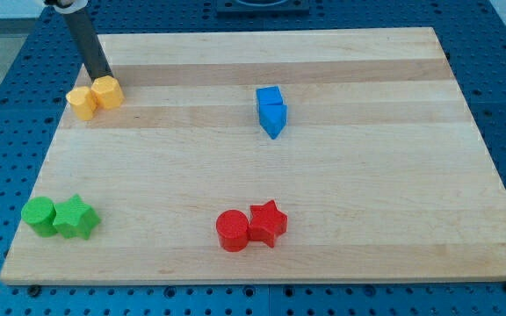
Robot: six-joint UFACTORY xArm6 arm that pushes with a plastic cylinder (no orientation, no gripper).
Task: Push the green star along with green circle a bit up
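Note:
The green star (76, 218) lies near the board's bottom left corner, touching the green circle (39, 214) on its left. My tip (101, 77) is at the view's top left, just above the two yellow blocks, far above the green pair. The dark rod slants up to the view's top left edge.
A yellow hexagon (107, 92) and another yellow block (83, 103) touch each other at the top left. Two blue blocks (271, 110) sit together above the centre. A red circle (233, 231) and a red star (267, 223) touch at the bottom centre. The wooden board (367, 175) rests on a blue perforated table.

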